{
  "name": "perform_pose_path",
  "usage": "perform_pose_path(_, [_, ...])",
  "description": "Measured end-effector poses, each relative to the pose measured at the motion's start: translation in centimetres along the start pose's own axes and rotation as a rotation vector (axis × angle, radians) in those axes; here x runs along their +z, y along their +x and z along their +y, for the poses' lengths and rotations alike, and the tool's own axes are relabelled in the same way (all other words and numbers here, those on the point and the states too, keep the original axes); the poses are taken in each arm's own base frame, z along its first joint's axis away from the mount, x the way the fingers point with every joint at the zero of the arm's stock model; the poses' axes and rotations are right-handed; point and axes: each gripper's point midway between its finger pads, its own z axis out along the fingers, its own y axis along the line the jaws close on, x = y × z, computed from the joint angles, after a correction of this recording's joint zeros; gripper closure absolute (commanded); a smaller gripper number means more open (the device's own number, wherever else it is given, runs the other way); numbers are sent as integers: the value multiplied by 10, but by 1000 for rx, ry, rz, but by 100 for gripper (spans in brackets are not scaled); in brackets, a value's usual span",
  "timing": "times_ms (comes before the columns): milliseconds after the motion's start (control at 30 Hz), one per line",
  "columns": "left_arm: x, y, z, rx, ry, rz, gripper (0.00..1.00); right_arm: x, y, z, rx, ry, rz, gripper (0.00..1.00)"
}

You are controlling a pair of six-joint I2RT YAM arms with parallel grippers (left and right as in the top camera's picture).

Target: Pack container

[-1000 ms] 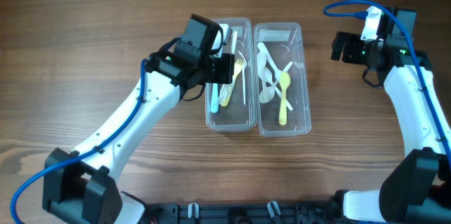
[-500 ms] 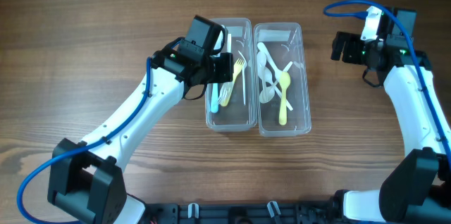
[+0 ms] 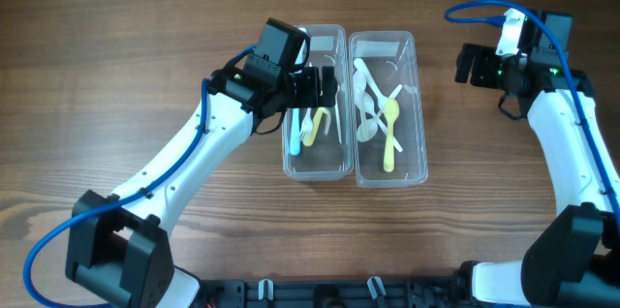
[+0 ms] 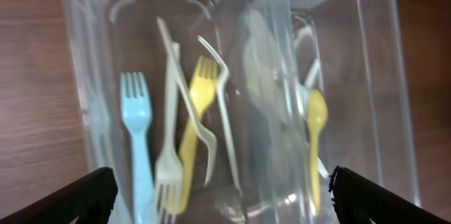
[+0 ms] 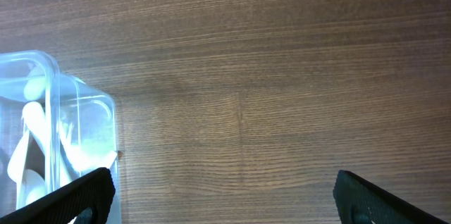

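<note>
The left arm (image 3: 184, 168) reaches up from the 7 o'clock corner of the wooden table (image 3: 116, 46). The left gripper (image 3: 322, 90) hangs over the upper half of the left container (image 3: 317, 176). In the left wrist view, the left gripper (image 4: 224, 178) has its two fingers (image 4: 91, 192) spread wide at the bottom corners of the frame, jaws apart and holding nothing.

The left container is a clear plastic box holding forks. A blue fork (image 4: 137, 139) lies along its left side and a yellow fork (image 4: 197, 111) lies beside that. White forks (image 4: 169, 139) are tangled over and between them. In the overhead view, the blue fork (image 3: 294, 138) and the yellow fork (image 3: 312, 130) show below the gripper, toward 6 o'clock.

The right container (image 3: 390, 183) touches the left one along its long side and is also clear. It holds white spoons (image 3: 366, 95) and a yellow spoon (image 3: 389, 134), with the handles crossing. The yellow spoon (image 4: 316, 118) also shows through the shared walls in the left wrist view.

The right arm (image 3: 572, 143) rises along the table's right edge, from 5 o'clock toward 2 o'clock. The right gripper (image 3: 465, 64) is well apart from both containers, at about 2 o'clock of them. In the right wrist view, the right gripper (image 5: 224, 185) has its jaws apart over bare wood, with a corner of the right container (image 5: 77, 132) at about 8 o'clock.
</note>
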Motion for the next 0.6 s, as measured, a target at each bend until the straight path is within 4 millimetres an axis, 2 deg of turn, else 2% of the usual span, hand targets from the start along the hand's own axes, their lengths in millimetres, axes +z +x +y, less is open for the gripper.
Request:
perform_pose_path(133, [-2,-12,22,-9,-110,-61,0,0,0,0,0,0,0,0])
perform_pose_path(200, [-5,-22,42,-32,-179,-99,0,0,0,0,0,0,0,0])
perform_pose_path(300, [-16,-40,83,-95,-280,-155,0,0,0,0,0,0,0,0])
perform_pose_path(333, [-25,-51,109,-142,-336,-187,0,0,0,0,0,0,0,0])
perform_pose_path(400, [-35,-59,133,-187,-378,-215,0,0,0,0,0,0,0,0])
perform_pose_path(500, [-49,-65,166,-250,-436,-240,0,0,0,0,0,0,0,0])
perform_pose_path(600, [-56,-65,185,-285,-472,-241,0,0,0,0,0,0,0,0])
